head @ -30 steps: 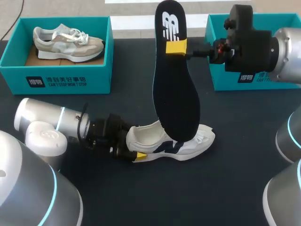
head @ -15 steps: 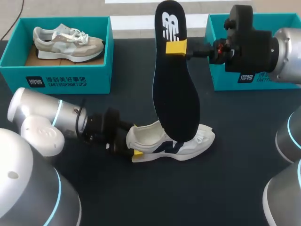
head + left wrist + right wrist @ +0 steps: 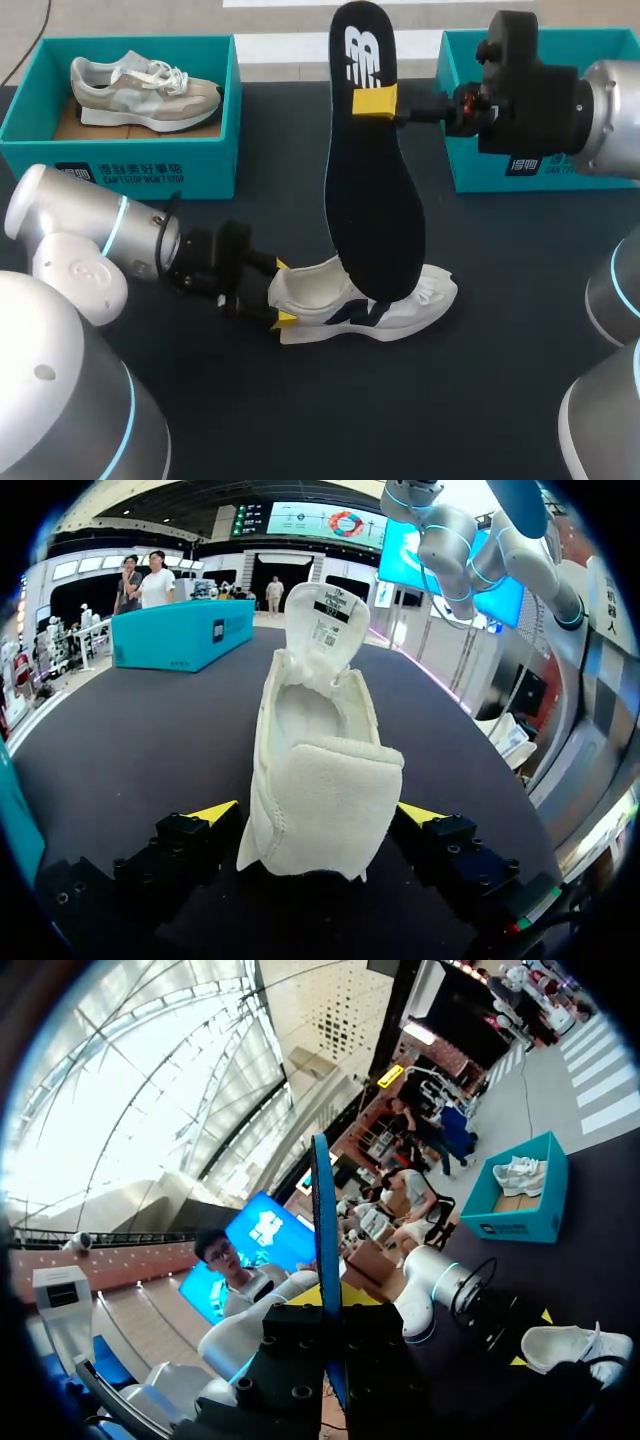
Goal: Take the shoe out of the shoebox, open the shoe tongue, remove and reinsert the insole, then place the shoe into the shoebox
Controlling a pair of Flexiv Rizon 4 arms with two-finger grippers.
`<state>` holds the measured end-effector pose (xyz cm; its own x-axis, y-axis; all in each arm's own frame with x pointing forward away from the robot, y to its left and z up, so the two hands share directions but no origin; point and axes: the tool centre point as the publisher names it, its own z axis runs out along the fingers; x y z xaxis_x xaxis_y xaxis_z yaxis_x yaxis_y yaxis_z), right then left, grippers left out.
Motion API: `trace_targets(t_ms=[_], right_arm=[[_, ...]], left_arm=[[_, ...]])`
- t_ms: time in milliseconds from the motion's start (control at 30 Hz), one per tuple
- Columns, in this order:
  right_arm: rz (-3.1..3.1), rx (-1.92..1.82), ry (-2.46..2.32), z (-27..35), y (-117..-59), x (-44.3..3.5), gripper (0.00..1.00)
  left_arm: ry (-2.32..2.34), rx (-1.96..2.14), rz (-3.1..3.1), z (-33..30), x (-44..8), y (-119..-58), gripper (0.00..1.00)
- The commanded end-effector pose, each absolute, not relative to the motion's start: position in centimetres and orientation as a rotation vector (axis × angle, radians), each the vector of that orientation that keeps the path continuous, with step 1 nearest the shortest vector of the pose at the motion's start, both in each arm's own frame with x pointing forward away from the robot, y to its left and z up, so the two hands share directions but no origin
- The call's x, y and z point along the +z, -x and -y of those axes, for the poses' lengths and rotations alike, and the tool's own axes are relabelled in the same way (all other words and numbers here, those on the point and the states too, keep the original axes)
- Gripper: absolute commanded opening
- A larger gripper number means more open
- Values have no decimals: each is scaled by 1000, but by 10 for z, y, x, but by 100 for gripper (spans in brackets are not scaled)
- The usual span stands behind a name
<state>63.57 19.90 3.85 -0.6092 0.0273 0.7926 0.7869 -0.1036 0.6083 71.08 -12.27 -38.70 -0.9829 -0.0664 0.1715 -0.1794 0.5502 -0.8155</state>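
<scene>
A white shoe [image 3: 400, 305] lies on its sole on the black table [image 3: 500, 350], tongue pulled up. My left gripper [image 3: 284, 292] is at its heel, open, one yellow tip on either side. In the left wrist view the heel [image 3: 320, 800] fills the space between the wide-set fingers [image 3: 215, 812]. My right gripper [image 3: 375, 100] is shut on a dark navy insole [image 3: 375, 190], held upright above the shoe with its lower end still well clear of the shoe. The right wrist view shows the insole [image 3: 325, 1210] edge-on between that gripper's [image 3: 328, 1300] tips, with the shoe [image 3: 570, 1345] far below.
A teal shoebox [image 3: 120, 170] at the back left holds a grey-beige shoe [image 3: 145, 90]. A second teal shoebox [image 3: 470, 160] stands at the back right, partly behind my right arm. It also appears beyond the shoe's toe as a teal box [image 3: 180, 635].
My left arm's wrist and elbow have swung toward the back left, and its gripper has shifted slightly along the heel. The shoe, the insole and the right arm have stayed put.
</scene>
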Motion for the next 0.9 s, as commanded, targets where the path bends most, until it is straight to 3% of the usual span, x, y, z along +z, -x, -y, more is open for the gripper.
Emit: trace_targets(t_ms=[33,900], right_arm=[[1616,-1769,902,-202,-636,38,0],[1616,-1769,902,-202,-636,38,0]], left_arm=[[-206,1329,2697,121,-381,-711,100],[-326,587,2806,118,-351,-730,100]])
